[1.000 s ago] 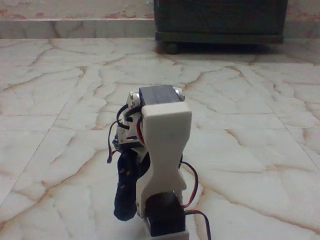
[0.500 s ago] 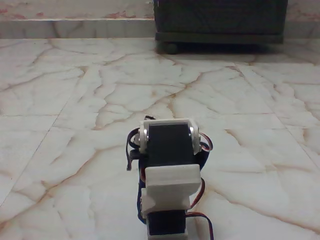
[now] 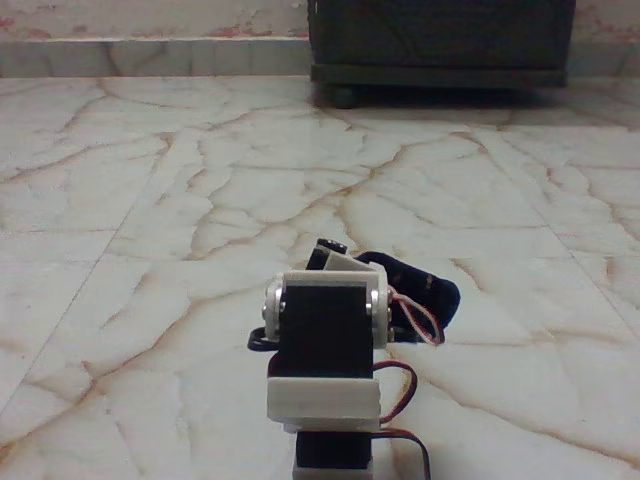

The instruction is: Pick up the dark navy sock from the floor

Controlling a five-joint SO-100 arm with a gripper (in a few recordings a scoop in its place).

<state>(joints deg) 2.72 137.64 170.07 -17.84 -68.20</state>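
Note:
The dark navy sock (image 3: pixel 425 295) shows as a limp dark mass just right of the arm, over the floor (image 3: pixel 150 200) of cream marble tiles with brown veins. My white and black arm is folded at the bottom centre, its servo block towards the camera. The gripper (image 3: pixel 340 258) peeks out above and behind that block and points to the right. Its fingers are mostly hidden. The sock reaches out from the gripper, which appears shut on it. I cannot tell whether the sock's far end touches the tiles.
A dark wooden piece of furniture (image 3: pixel 440 45) stands at the back right against a low stone step (image 3: pixel 150 55). Red and black wires (image 3: pixel 415 320) loop at the arm's right side. Open tiles lie to the left, right and ahead.
The arm has raised its gripper and swung to the right. The sock, which hung at the arm's left a second ago, now shows at its right.

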